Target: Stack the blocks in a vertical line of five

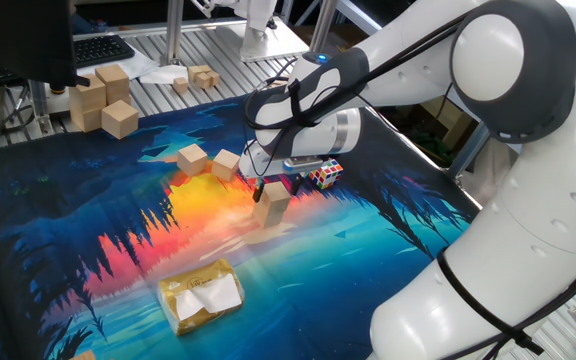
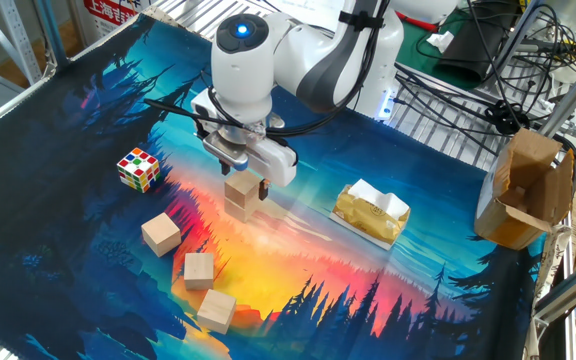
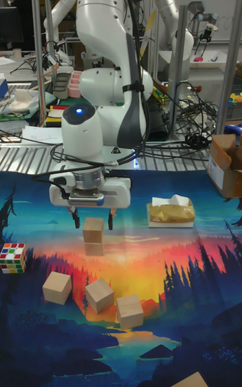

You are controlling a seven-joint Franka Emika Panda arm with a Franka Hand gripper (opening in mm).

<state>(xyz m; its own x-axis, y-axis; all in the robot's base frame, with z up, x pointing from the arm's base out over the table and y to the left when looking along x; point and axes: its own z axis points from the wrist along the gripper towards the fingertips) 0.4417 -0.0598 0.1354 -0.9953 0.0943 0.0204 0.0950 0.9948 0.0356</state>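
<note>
The arm reaches low over the two-block stack, wrist pointing straight down. The gripper hangs right above the stack's top block with its jaws spread wide, one finger on each side, neither touching the wood as far as I can tell.

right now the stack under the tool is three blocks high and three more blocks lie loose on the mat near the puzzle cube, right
Not quite. The stack under the tool is two blocks high, not three, as the tall fixed view shows plainly. The rest holds: three loose blocks lie on the mat near the puzzle cube.
</note>
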